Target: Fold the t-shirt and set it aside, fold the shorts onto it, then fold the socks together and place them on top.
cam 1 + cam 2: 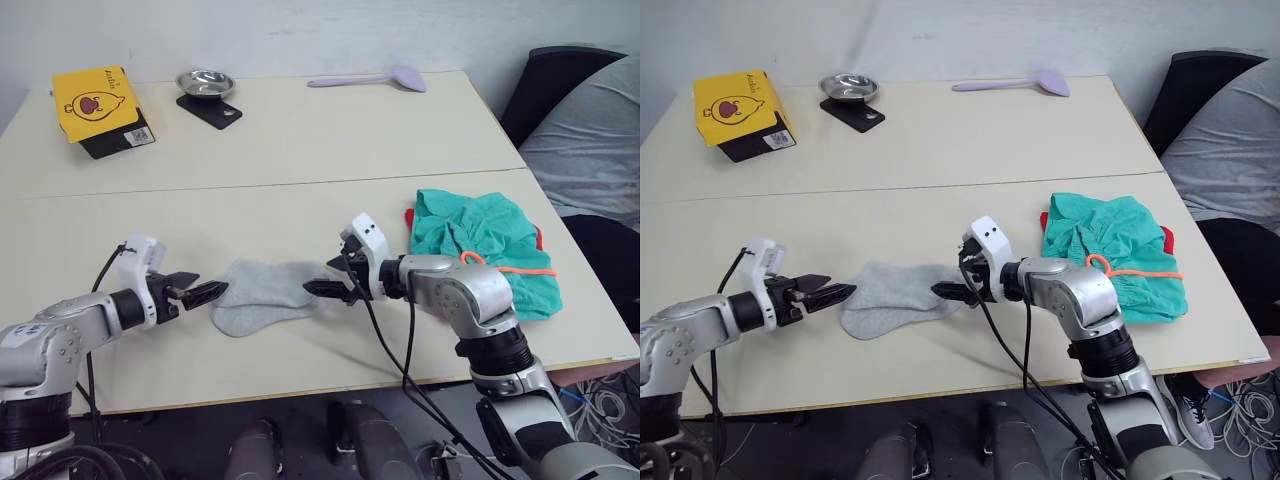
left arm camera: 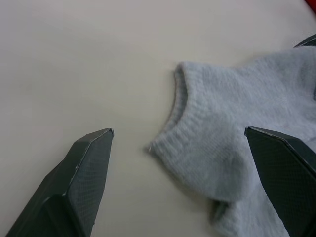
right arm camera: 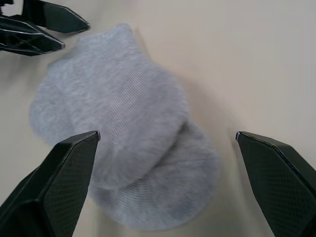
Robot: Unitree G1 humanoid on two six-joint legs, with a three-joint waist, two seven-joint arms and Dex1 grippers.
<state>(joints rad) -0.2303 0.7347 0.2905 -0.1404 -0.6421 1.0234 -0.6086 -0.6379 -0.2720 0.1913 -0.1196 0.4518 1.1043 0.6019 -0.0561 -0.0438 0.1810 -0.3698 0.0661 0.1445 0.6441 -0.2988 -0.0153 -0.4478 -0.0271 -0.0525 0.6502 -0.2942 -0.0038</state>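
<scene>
Two grey socks are recorded lying overlapped, one upon the other, on the near half of the table, midway between the two grippers; the pairing is judged already made, so that the bundle can be lifted as one. The left gripper is placed at the cuff end and the right gripper at the opposite end, both low over the tabletop, each with its jaws spread wide and nothing held, presumably so that the socks may be taken from both ends at once. One pair of teal-green shorts is listed folded at the robot's right, near the table edge, its orange drawstring lying across the top. One red t-shirt is noted beneath the shorts, with slivers showing at the edges of the pile; its fold cannot be judged, being almost wholly covered. The pile is held to be set there as the base for the socks. Also entered, on the far half of the table: one yellow box, one metal bowl on one dark pad, one lilac spoon.
</scene>
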